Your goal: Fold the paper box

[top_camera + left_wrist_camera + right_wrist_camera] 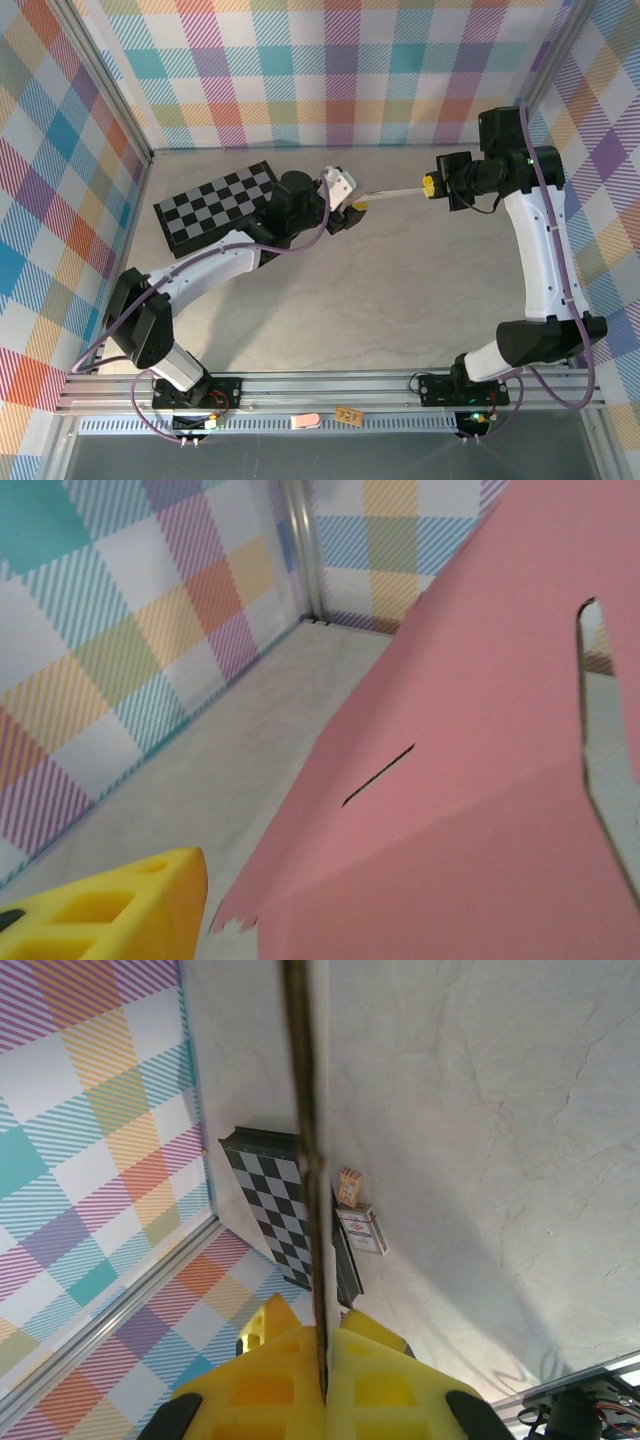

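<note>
The paper box [390, 192] hangs above the table, seen edge-on as a thin pale strip between the two grippers. My right gripper [430, 186] is shut on its right end. In the right wrist view the yellow fingers [260, 1390] press together on the sheet's edge [308, 1110]. My left gripper [352, 200] is at the sheet's left end. In the left wrist view the pink face [480, 810] shows a slit and a long cut-out. One yellow finger [120, 905] stands apart from it at the lower left; the other finger is hidden.
A black-and-white checkered board [215, 205] lies at the back left beside the left arm. Two small printed packs [360, 1228] lie next to the board [270, 1200]. Plaid walls close in the back and both sides.
</note>
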